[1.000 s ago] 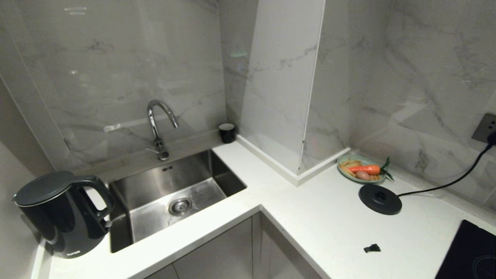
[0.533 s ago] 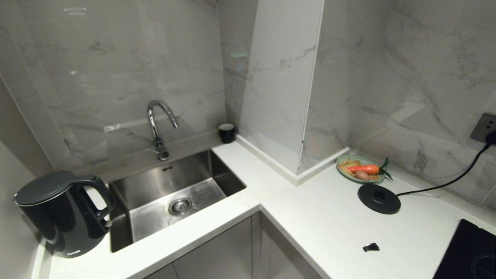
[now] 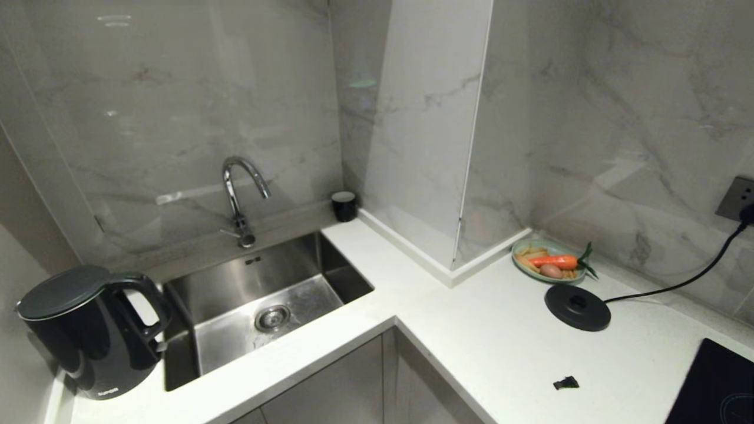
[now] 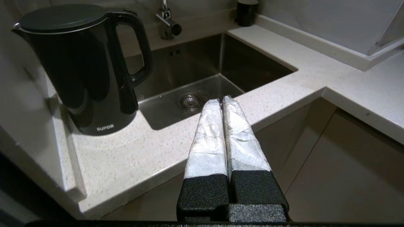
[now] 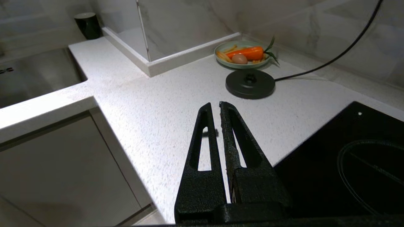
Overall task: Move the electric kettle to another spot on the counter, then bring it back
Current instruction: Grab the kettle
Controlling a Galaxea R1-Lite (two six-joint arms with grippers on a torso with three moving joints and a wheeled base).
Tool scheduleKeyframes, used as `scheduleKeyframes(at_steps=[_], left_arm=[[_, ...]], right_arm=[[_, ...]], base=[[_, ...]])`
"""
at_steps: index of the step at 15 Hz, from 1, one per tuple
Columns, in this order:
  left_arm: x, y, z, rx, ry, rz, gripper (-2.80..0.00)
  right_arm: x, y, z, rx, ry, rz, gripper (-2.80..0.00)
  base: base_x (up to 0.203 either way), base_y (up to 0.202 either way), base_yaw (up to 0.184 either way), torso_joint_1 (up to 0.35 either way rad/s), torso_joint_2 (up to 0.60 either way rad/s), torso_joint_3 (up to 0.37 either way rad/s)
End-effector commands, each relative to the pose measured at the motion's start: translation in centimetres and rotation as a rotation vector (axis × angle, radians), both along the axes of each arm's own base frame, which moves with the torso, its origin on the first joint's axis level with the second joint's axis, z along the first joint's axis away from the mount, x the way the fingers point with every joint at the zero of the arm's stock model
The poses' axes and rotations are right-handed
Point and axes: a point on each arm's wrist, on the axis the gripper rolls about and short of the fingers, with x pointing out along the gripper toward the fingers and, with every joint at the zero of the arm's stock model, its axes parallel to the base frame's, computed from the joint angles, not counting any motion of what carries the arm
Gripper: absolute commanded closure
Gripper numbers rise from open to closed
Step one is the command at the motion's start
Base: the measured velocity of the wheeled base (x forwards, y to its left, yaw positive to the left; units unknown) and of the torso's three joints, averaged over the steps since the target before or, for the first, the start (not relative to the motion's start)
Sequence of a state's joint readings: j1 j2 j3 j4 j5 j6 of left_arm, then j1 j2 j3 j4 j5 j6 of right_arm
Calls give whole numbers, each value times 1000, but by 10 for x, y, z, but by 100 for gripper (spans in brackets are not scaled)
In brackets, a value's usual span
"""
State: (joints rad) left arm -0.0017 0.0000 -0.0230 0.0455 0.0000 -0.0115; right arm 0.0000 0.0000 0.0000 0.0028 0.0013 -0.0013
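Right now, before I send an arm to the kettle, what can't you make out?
- Electric kettle: water level, hidden by black walls and shut lid, every view.
- Kettle spout: faces the left wall, head view.
- Small black scrap on the counter: too small to identify.
- Induction hob: cut off by the frame edge.

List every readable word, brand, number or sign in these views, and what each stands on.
"SUPOR": white lettering near the bottom of the electric kettle, read in the left wrist view.
In the head view the same lettering is too small to read.
No other text is legible.
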Motion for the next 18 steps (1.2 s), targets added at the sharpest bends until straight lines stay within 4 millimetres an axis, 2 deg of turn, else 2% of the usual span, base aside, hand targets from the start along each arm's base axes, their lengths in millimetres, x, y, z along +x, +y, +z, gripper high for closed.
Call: scheduleKeyframes(at_steps=[1,7,15,18], left_arm=[[0,0,0,-1,2,-1,0],[0,0,0,-1,2,0,0],[0,0,2,2,-2,9,0],[-1,0,41,-6,-9,12,0]], right_arm=[[0,0,0,0,0,0,0],[0,0,0,0,2,0,0],[0,0,0,-1,2,0,0],[0,0,0,0,2,0,0]], base=[[184,0,4,2,0,-2],[173,0,3,9,4,1],[0,0,0,0,0,0],[0,0,0,0,0,0]])
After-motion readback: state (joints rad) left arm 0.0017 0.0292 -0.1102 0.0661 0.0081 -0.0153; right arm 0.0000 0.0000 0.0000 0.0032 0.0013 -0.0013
